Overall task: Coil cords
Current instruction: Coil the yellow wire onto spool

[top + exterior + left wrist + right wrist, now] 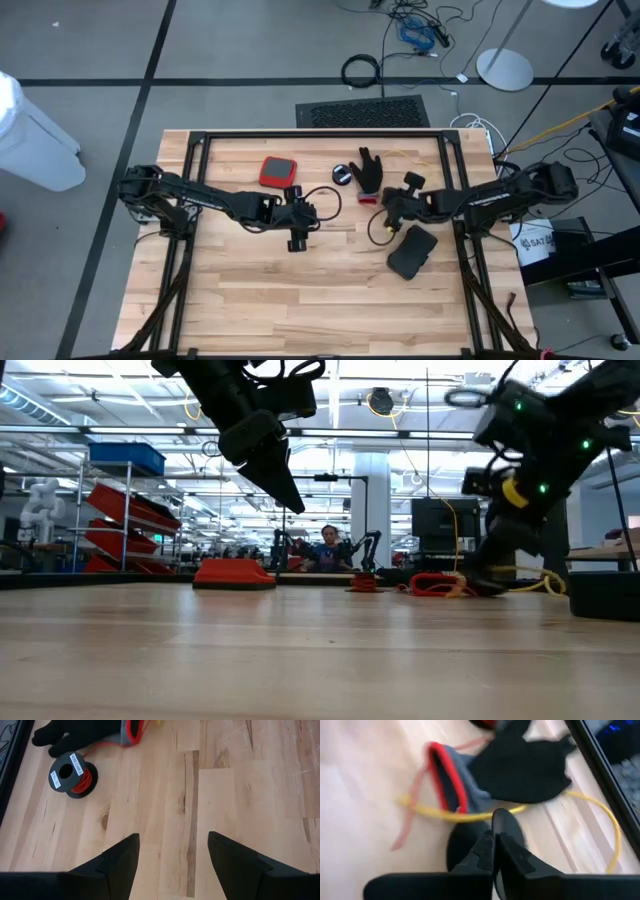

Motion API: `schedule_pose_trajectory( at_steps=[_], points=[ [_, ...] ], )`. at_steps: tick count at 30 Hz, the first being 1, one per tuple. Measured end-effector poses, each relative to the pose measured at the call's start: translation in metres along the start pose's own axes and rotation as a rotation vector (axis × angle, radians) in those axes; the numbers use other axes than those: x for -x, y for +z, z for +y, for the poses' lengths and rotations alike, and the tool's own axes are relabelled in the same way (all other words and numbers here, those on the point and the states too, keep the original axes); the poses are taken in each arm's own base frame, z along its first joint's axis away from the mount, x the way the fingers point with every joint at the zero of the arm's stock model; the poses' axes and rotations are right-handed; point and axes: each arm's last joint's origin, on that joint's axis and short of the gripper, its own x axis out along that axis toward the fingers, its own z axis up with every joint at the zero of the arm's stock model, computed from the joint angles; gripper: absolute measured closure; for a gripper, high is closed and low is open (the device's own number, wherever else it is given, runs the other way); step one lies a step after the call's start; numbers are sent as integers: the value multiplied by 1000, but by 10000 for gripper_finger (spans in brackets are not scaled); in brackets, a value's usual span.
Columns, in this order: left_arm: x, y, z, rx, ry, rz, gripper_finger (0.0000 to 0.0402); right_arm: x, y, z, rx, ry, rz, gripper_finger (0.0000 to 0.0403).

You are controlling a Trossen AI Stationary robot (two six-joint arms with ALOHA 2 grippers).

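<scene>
The yellow cord point(445, 814) lies looped on the wood beside the black glove point(525, 767), whose red cuff it crosses. The red-orange cord point(409, 822) trails from under that cuff and ends on a small black reel point(70, 772), which lies flat next to the glove point(368, 172). My right gripper point(495, 832) is shut at the yellow cord, low over the table right of the glove point(383, 215). A dark round shape point(462, 847) lies under its fingers. My left gripper point(172, 850) hangs open over bare wood point(312, 213), left of the glove. My right gripper's shut fingertips point(506, 822) meet the yellow cord point(482, 817) where it runs past the glove's cuff. The fingers slant down from the table's right side and lie across the cord. They hide the place of contact itself. The rest of the cord lies slack on the table.
A flat red case point(278, 172) sits far left of the glove and a black pouch point(412, 250) lies near my right gripper. The black frame rails point(455, 190) border the work area. Bare wood fills the near half of the table point(300, 300).
</scene>
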Motion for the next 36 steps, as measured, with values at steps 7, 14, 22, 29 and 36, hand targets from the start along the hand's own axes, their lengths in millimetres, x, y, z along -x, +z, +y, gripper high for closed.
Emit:
schedule_pose_trajectory(
  at_steps=[7, 14, 22, 29, 36],
  points=[
    [0, 0, 0, 0, 0, 1, 158, 29, 32, 21, 21, 150, -113, 401],
    [0, 2, 1, -22, 4, -25, 158, 56, 49, 40, 92, 282, -201, 401],
    [-5, 15, -3, -54, -54, -292, 158, 78, 48, 59, 193, 424, -263, 402],
    [-8, 21, -8, -45, -187, -509, 158, 94, 47, 75, 304, 545, -365, 402],
    [-22, 18, -14, -34, -227, -588, 158, 100, 51, 78, 332, 568, -444, 402]
  ],
)
